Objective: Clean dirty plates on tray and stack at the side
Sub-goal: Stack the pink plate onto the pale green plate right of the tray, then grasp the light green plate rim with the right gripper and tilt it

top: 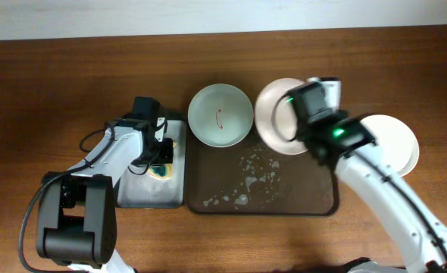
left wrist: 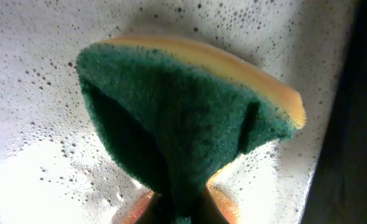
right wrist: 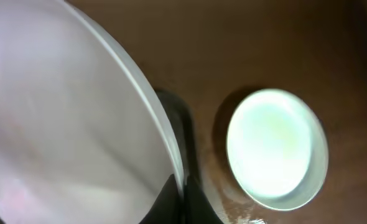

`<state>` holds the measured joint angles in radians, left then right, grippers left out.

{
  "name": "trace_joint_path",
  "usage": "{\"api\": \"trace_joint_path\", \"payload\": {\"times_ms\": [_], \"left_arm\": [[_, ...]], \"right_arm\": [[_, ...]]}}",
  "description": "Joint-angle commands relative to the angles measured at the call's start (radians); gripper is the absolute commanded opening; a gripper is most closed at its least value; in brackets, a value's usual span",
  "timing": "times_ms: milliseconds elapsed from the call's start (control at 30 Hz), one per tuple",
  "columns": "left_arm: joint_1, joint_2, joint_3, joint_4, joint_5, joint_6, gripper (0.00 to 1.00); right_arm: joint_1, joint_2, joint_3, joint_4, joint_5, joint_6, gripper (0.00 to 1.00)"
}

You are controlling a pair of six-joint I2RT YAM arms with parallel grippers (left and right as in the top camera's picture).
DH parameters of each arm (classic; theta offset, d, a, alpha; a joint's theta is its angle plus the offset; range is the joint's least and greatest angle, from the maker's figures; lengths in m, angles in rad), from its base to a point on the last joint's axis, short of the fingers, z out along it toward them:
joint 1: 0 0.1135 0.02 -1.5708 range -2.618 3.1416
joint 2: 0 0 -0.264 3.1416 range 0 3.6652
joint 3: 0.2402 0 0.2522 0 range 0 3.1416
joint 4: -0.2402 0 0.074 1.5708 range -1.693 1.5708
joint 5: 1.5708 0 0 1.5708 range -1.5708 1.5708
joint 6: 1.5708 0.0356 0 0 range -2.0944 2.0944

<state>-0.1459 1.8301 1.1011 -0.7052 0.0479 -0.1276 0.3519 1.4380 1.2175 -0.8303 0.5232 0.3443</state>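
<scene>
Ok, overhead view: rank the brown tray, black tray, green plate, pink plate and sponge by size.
1. brown tray
2. black tray
3. green plate and pink plate, alike; right gripper partly hides the pink.
4. sponge

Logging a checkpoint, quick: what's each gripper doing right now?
Left gripper: shut on the sponge.
Right gripper: shut on the pinkish plate's rim.

The worktop [top: 49, 83] is reddish-brown wood grain; the tray [top: 307, 191] is dark brown, flecked with whitish foam; the pale green plate [top: 220, 114] carries a thin red smear; the second plate [top: 267, 114] is pinkish white; the third plate [top: 404, 144] is cream-white; the sponge [left wrist: 171, 130] is dark green over yellow; the small tray [top: 149, 191] is whitish inside, speckled with tiny dark bubbles.
</scene>
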Motion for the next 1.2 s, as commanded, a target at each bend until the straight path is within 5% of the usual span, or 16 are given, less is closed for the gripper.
{"api": "trace_joint_path", "payload": {"times_ms": [0,200,500,567,700,800,967,1167], "left_arm": [[-0.009,-0.007,-0.024,-0.01,0.012,0.002,0.03],[-0.009,-0.007,-0.024,-0.01,0.012,0.002,0.03],[-0.009,-0.007,-0.024,-0.01,0.012,0.002,0.0],[-0.01,-0.007,-0.024,-0.01,0.012,0.002,0.0],[-0.009,-0.007,-0.024,-0.01,0.012,0.002,0.0],[-0.01,-0.007,-0.024,-0.01,0.012,0.002,0.0],[-0.009,-0.007,-0.024,-0.01,0.012,0.002,0.0],[-0.01,-0.007,-0.024,-0.01,0.012,0.002,0.0]], "right_arm": [[-0.246,0.023,0.021,0.001,-0.265,0.039,0.04],[-0.713,0.148,0.021,-0.006,-0.438,0.039,0.04],[-0.937,0.321,0.021,-0.018,-0.479,0.039,0.05],[-0.937,0.321,0.021,-0.018,-0.494,0.039,0.41],[-0.934,0.321,0.021,-0.011,-0.745,0.029,0.54],[-0.86,0.321,0.021,0.026,-0.97,-0.08,0.58],[-0.558,0.321,0.021,0.11,-0.971,-0.224,0.63],[-0.212,0.321,0.021,0.354,-0.813,-0.236,0.63]]}}
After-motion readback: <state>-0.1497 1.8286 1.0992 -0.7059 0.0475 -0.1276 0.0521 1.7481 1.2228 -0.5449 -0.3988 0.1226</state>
